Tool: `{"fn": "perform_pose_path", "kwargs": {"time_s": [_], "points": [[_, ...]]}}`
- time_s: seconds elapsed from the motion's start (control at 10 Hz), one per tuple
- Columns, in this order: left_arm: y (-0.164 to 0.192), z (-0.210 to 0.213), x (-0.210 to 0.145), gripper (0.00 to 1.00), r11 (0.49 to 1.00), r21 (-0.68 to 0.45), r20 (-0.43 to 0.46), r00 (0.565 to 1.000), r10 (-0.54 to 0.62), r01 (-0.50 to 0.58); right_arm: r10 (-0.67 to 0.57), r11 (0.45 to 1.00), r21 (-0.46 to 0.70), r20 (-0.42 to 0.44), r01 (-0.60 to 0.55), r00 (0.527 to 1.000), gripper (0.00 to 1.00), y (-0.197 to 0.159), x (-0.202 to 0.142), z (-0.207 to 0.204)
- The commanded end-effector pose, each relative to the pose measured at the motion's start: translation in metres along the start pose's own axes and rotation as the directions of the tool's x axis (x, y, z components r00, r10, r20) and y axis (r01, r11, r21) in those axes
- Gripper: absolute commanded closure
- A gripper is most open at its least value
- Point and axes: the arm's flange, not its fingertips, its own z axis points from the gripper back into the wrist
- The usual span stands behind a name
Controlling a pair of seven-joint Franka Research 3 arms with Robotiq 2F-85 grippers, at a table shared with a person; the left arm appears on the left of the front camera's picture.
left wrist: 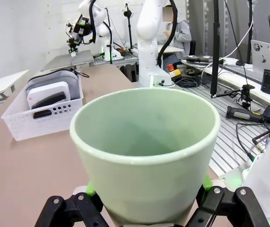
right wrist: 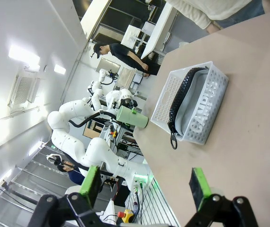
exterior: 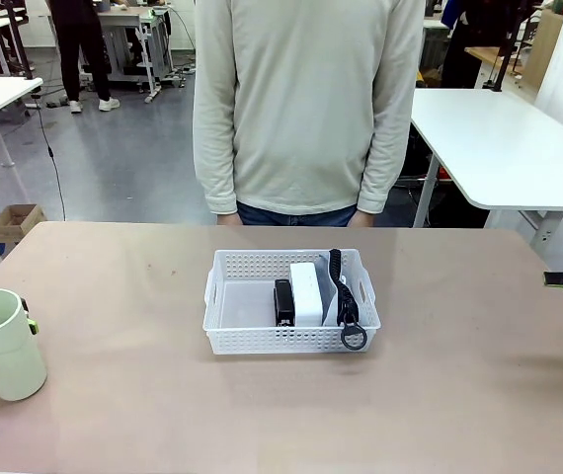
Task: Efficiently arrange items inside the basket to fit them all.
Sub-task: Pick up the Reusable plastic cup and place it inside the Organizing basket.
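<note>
Pale green cup (left wrist: 145, 153), smooth, tapered, upright, clamped by left gripper (left wrist: 147, 208)

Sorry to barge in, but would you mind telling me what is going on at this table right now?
The left end effector is shut on the green cup, near the table's left edge. The basket at the middle already holds the stapler, the clock and the pouch, packed toward one side, with space left beside the stapler. The right end effector is open and holds nothing. A person stands at the far side, arms down.
</note>
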Motion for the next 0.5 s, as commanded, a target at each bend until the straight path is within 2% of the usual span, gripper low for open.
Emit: {"fn": "perform_pose_path", "kwargs": {"time_s": [0.0, 0.1, 0.2, 0.4], "points": [[-0.012, -0.003, 0.015, 1.00, 0.999, 0.049, 0.000, 1.000, -0.016, 0.016, 0.019, 1.000, 0.005, -0.011, -0.019, 1.000, 0.00, 0.002, -0.005, 0.002], [-0.014, -0.002, 0.037, 0.71, 0.989, 0.133, 0.009, 0.998, 0.068, -0.068, 0.019, 1.000, 0.005, -0.011, -0.019, 1.000, 0.00, 0.002, -0.005, 0.002], [-0.014, -0.004, 0.071, 1.00, 0.972, 0.199, -0.041, 0.990, 0.133, -0.122, 0.019, 1.000, 0.005, -0.011, -0.019, 1.000, 0.00, 0.002, -0.005, 0.002], [0.000, -0.020, 0.139, 1.00, 0.866, 0.485, -0.010, 0.989, 0.148, -0.124, 0.019, 1.000, 0.005, -0.011, -0.019, 1.000, 0.00, 0.002, -0.005, 0.002]]}}
